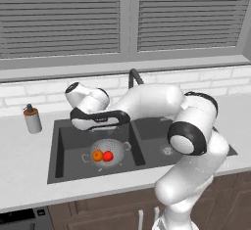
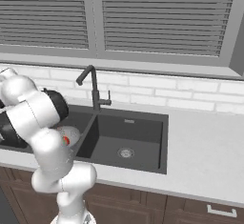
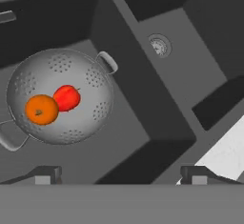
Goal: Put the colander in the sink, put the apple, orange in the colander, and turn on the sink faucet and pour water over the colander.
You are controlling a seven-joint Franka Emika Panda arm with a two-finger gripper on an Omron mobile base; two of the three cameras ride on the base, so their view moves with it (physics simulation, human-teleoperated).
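The silvery colander (image 3: 59, 96) stands in the left basin of the dark sink (image 1: 63, 170), with the orange (image 3: 42, 109) and the red apple (image 3: 66, 97) touching each other inside it. From the left base view the colander (image 1: 107, 153) holds the orange (image 1: 97, 155) on the left and the apple (image 1: 108, 156) on the right. My gripper (image 1: 104, 127) hangs open above the left basin, over the colander, with nothing between its fingertips (image 3: 45, 174). The dark faucet (image 2: 93, 87) rises behind the divider, its spout pointing straight out over the divider. No stream shows at the spout.
A soap dispenser (image 1: 32, 119) stands on the counter left of the sink. The right basin has a round silver drain (image 2: 125, 153). A white tiled wall and a blinded window run behind the faucet. My own arm arches over the divider.
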